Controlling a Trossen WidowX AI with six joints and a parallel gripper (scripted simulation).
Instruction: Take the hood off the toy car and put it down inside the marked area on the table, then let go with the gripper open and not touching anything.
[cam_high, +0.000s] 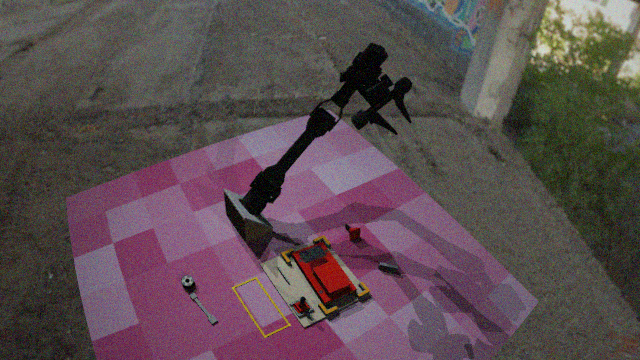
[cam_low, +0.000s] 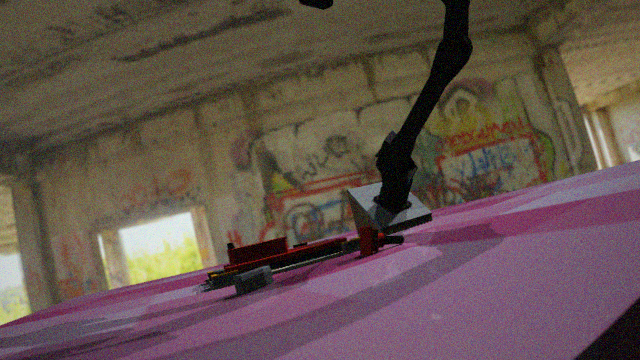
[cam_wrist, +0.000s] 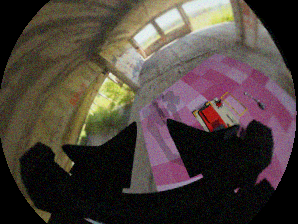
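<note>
Pink checkered table (cam_high: 165, 250) (cam_low: 450, 280) (cam_wrist: 235, 75), near edge at bottom. Arm (cam_high: 295, 150) (cam_low: 425, 105) reaches high past far edge; gripper (cam_high: 403, 128) (cam_wrist: 152, 123) half open, holding nothing. Red toy car (cam_high: 327, 275) (cam_low: 280, 257) (cam_wrist: 212, 119) near table's middle, hood seemingly on.

A black arm (cam_high: 295, 150) (cam_low: 425, 107) leans from its base across the checkered pink table (cam_high: 175, 225) (cam_low: 450, 300) (cam_wrist: 232, 75) toward the top corner, its gripper (cam_high: 404, 128) (cam_wrist: 152, 123) parted beyond the upper-right edge; the red toy car (cam_high: 327, 277) (cam_low: 290, 255) (cam_wrist: 212, 119) sits on a pale board (cam_high: 280, 280) (cam_wrist: 231, 117). Toward the left edge lie the yellow-outlined area (cam_high: 261, 307) (cam_wrist: 236, 103), then a grey rod (cam_high: 204, 308); toward the right corner, a red piece (cam_high: 354, 233) (cam_low: 369, 241) and a grey block (cam_high: 388, 268) (cam_low: 253, 279).
</note>
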